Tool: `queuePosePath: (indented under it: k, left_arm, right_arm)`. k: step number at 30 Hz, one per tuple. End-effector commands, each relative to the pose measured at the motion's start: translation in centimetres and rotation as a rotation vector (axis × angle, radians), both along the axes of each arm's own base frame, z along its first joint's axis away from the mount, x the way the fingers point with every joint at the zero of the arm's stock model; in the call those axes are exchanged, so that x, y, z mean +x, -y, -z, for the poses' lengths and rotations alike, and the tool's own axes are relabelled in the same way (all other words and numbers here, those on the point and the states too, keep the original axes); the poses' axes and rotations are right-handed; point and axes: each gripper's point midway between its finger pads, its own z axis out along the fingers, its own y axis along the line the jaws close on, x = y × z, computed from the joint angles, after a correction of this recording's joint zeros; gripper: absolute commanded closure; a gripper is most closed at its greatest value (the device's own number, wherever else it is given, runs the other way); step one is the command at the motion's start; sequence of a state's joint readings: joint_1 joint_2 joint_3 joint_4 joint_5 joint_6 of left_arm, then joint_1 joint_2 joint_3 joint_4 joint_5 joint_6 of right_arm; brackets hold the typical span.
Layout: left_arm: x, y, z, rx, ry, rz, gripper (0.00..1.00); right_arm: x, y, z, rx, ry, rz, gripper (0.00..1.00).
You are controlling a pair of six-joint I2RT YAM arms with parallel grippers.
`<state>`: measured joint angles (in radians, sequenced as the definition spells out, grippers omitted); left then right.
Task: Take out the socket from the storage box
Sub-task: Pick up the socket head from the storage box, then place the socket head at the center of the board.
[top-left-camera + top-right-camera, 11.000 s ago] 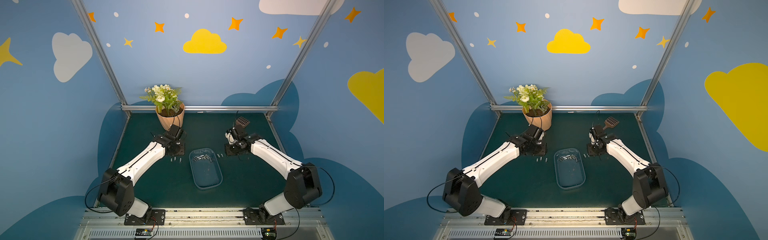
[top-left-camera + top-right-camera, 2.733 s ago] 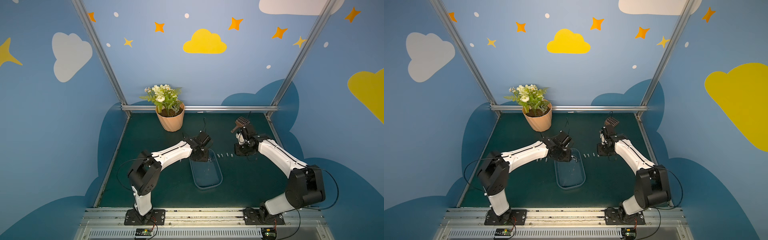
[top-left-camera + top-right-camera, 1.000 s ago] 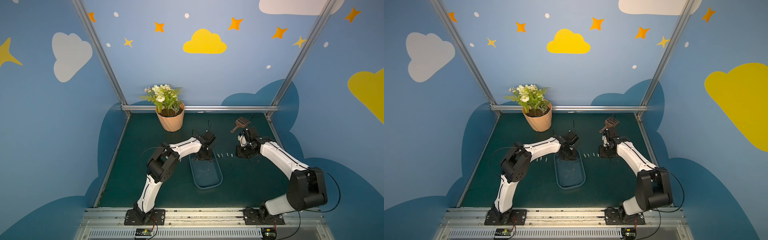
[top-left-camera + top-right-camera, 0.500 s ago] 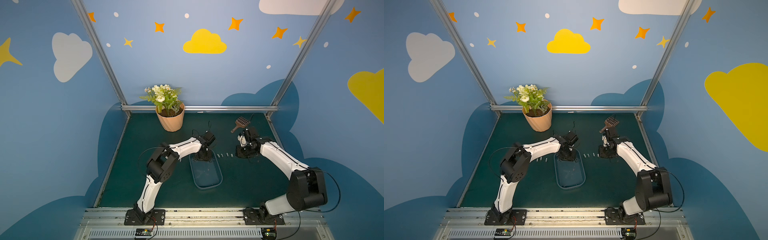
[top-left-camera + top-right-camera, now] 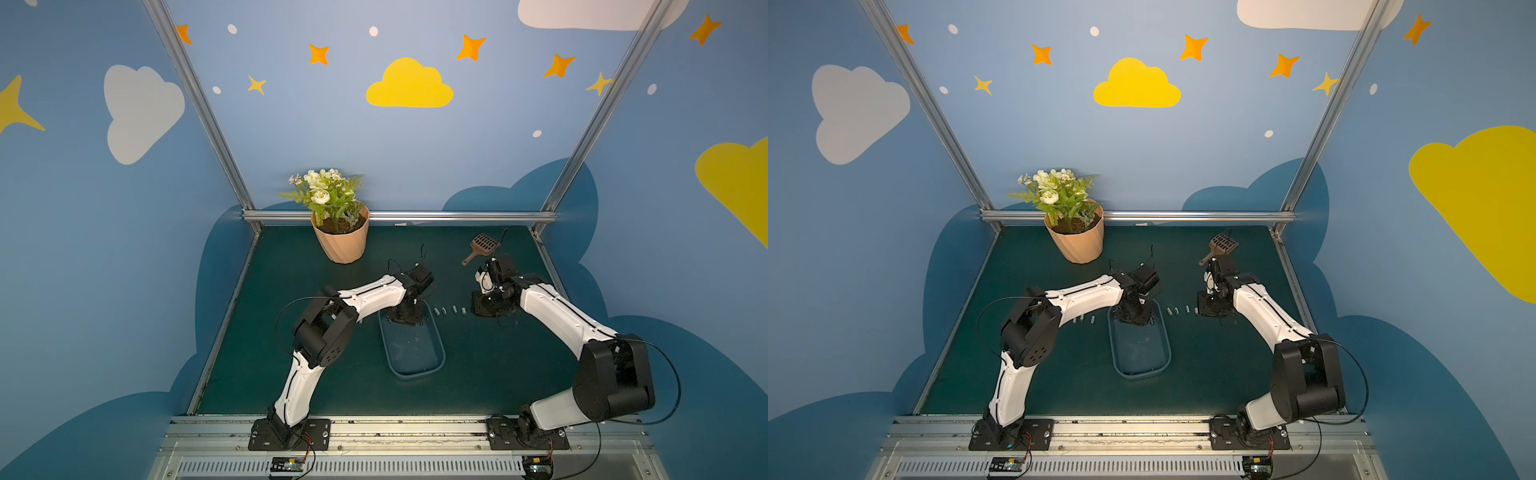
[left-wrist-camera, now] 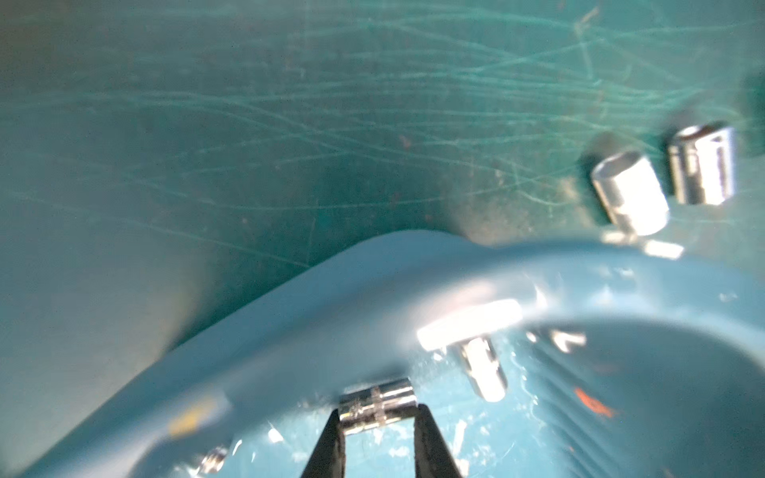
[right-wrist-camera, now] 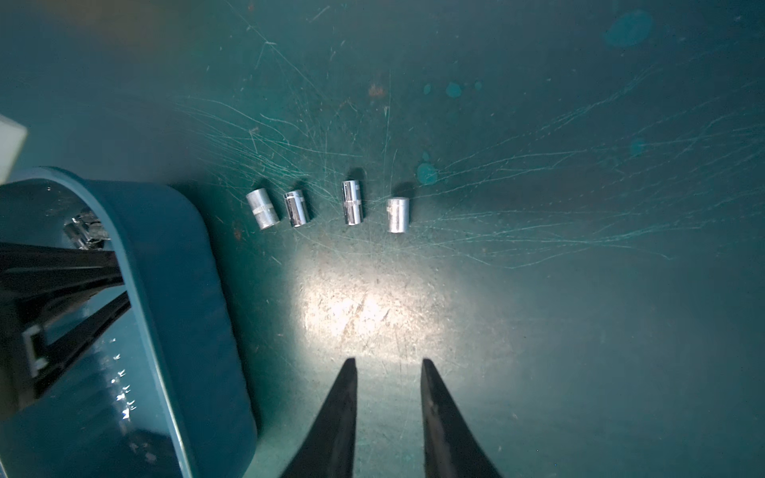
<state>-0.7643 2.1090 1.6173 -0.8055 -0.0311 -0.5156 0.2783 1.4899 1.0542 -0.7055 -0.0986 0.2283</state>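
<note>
At far end of storage box (image 5: 413,375), left gripper (image 6: 377,411) clamped on one socket (image 6: 376,402), not yet lifted. Right gripper (image 7: 388,361) parted, empty, above mat (image 7: 538,289). Already out: row of four sockets (image 7: 352,202), three sockets (image 5: 1083,319) opposite. Left inside: another socket (image 6: 482,370) at least.

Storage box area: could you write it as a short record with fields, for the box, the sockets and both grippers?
storage box: on the green mat, no lid
left gripper: inside the box, shut on a socket
second socket: loose in the box
row of four sockets: on the mat beside the box
right gripper: open, empty, over the mat
</note>
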Motion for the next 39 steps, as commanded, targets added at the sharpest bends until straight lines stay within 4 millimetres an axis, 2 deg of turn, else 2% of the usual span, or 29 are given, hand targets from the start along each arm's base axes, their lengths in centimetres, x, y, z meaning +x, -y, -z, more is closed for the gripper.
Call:
queuePosePath:
  k: [1,6,12,23,32,39]
  left_arm:
    - [0.8,0.1,-4.0,-0.027,0.076,0.016,0.77]
    - [1.1,-0.1,-5.9,-0.033,0.115,0.019,0.77]
    - [1.4,-1.3,-7.9,-0.009,0.162,0.003,0.77]
    - [1.1,-6.4,-10.8,0.019,0.216,-0.084,0.77]
    - [-1.0,-11.4,-9.8,0.055,0.175,-0.189,0.76]
    - [-2.8,-13.7,-8.1,0.082,0.129,-0.240,0.76]
  right_arm:
    - [-0.2,0.0,-0.1,0.011,0.001,0.006,0.72]
    - [-0.2,0.0,-0.1,0.012,0.002,0.007,0.72]
    - [-0.2,-0.1,-0.2,0.015,0.004,0.006,0.72]
    - [0.0,-0.2,-0.1,0.022,0.003,0.004,0.72]
    - [0.0,-0.4,0.2,0.029,-0.001,0.002,0.72]
    - [-0.1,-0.5,0.5,0.031,-0.007,-0.004,0.72]
